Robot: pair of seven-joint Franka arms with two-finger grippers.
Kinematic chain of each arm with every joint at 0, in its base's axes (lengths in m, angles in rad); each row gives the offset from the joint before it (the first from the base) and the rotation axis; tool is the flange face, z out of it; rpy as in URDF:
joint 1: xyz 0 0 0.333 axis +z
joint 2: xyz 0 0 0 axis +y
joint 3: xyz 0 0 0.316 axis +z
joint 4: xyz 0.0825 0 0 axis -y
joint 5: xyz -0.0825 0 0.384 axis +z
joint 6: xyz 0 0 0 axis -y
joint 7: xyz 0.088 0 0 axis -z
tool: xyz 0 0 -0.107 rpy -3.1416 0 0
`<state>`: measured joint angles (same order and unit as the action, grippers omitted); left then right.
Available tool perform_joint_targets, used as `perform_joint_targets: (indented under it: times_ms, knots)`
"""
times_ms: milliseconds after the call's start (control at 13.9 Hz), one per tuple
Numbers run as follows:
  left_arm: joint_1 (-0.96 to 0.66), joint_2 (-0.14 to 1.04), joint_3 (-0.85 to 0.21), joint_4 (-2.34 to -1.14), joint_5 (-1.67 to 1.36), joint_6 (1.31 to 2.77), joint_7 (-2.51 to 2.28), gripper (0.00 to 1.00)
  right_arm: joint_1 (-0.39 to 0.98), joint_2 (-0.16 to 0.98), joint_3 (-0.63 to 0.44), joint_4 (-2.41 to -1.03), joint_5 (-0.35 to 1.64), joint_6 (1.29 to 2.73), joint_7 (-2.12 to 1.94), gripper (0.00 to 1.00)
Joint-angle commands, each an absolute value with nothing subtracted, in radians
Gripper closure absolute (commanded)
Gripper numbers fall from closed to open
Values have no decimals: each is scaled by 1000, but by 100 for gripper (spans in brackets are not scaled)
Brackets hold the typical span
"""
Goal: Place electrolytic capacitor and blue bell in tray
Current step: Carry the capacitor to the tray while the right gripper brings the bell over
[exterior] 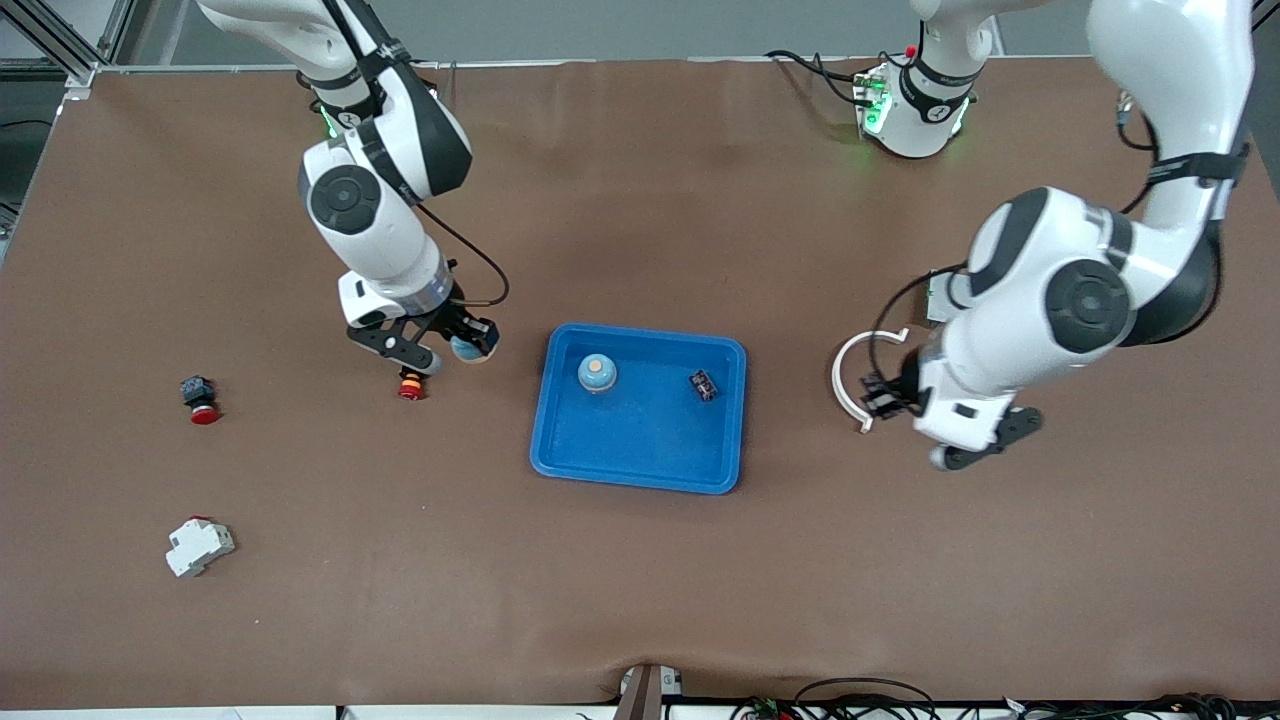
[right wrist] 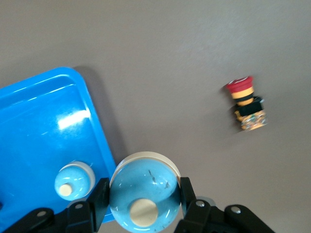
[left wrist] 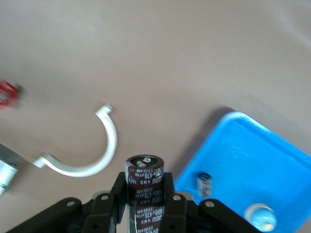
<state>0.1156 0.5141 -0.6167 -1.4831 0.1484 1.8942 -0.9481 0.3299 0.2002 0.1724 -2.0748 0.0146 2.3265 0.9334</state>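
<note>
The bright-blue tray (exterior: 640,440) lies mid-table. In it stand a blue bell (exterior: 597,373) and a small dark capacitor (exterior: 703,384). My right gripper (exterior: 455,345) is shut on a second blue bell (right wrist: 145,191) and holds it well above the table beside the tray's rim (right wrist: 99,141), toward the right arm's end. My left gripper (exterior: 885,398) is shut on a brown electrolytic capacitor (left wrist: 145,187), held upright over the table toward the left arm's end of the tray (left wrist: 233,145), above a white C-shaped clamp (left wrist: 104,155).
A red push button (exterior: 410,385) lies just under the right gripper and shows in the right wrist view (right wrist: 245,104). Another red button (exterior: 200,400) and a white breaker (exterior: 198,545) lie toward the right arm's end. The white clamp (exterior: 850,375) lies by the left gripper.
</note>
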Motion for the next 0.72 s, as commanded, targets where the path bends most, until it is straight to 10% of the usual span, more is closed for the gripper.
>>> perform_joint_targets:
  times_ms: [0, 646]
  knots:
    - [10, 627, -588, -1338, 133, 1868, -1084, 100, 369, 267, 161, -1987, 6, 2310, 1004, 100]
    - [-362, 764, -307, -1285, 132, 2156, -1393, 100, 396, 425, 160, -1807, -66, 2279, 1118, 100]
